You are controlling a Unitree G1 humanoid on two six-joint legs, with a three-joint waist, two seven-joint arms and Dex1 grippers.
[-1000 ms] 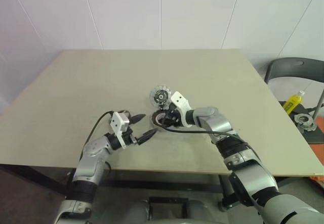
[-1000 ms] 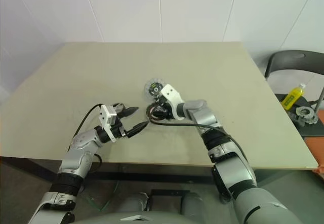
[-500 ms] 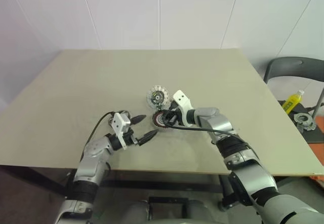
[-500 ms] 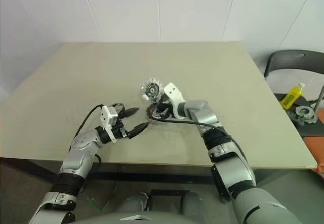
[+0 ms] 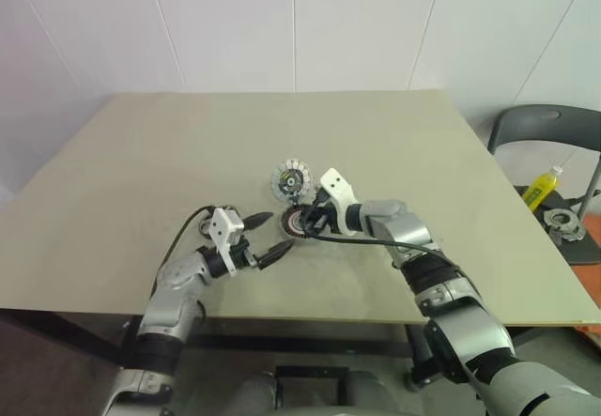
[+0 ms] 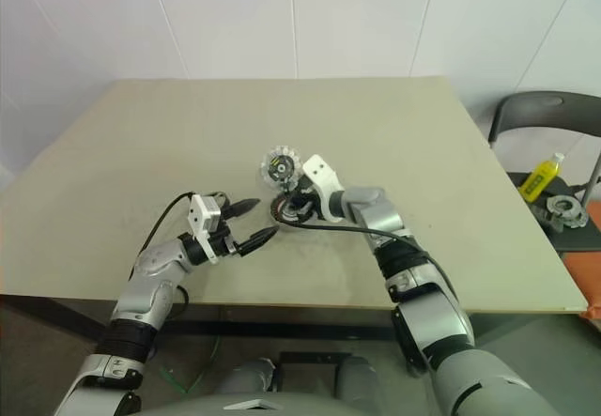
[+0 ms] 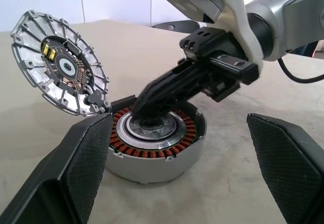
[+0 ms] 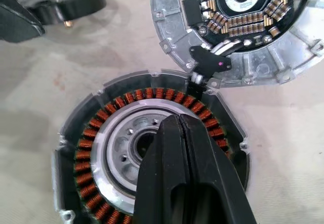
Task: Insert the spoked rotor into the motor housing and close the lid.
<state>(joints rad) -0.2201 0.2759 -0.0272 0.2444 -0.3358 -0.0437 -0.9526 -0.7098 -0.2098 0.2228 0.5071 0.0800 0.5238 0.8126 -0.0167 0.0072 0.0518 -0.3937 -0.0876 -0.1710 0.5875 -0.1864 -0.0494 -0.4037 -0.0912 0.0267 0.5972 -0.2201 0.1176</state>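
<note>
Newly shut right end effector (image 7: pixel 139 114) over motor housing (image 7: pixel 154 145)

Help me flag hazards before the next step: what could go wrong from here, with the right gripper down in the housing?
1. The shut right gripper has its tips at the centre of the motor housing. A sideways pull-out could scrape the copper windings or drag the housing.
2. The lid stands tilted open at the housing's rim and could drop onto the fingers.
3. The open left gripper sits close by and might nudge the housing.

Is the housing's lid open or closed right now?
Open. The lid stands tilted up at the edge of the motor housing, leaving the copper windings and pale centre uncovered.
</note>
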